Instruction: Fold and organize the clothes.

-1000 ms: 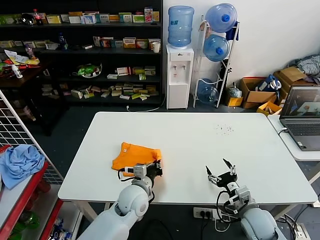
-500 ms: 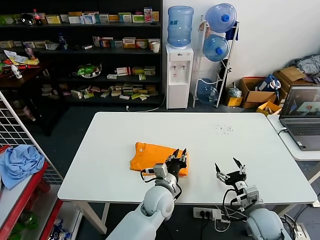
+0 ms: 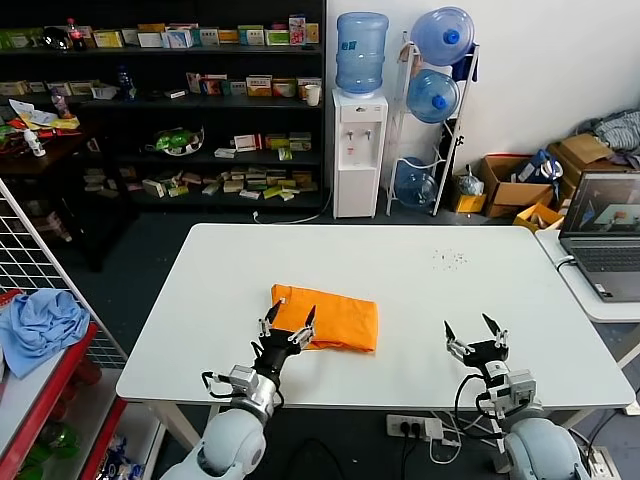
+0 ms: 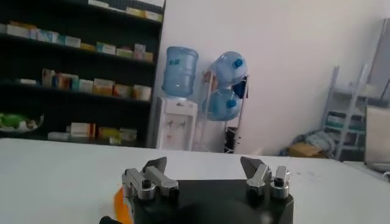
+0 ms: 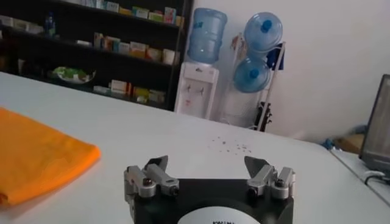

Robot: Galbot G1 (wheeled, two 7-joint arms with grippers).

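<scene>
The bright orange T-shirt (image 3: 330, 318) lies folded into a flat rectangle on the white table (image 3: 430, 290), a little left of the middle near the front. It also shows in the right wrist view (image 5: 36, 155), and a sliver of it shows in the left wrist view (image 4: 120, 201). My left gripper (image 3: 288, 322) is open and empty, just at the shirt's near left edge, apart from the cloth. My right gripper (image 3: 476, 331) is open and empty over bare table near the front right edge, well right of the shirt.
A laptop (image 3: 604, 232) stands on a side table at the right. A wire rack with a light blue cloth (image 3: 38, 325) stands at the left. Shelves (image 3: 160, 110), a water dispenser (image 3: 359, 150) and bottles are beyond the table.
My left gripper let go of the shirt and rose. The shirt now lies flat and folded. My right gripper drifted slightly right.
</scene>
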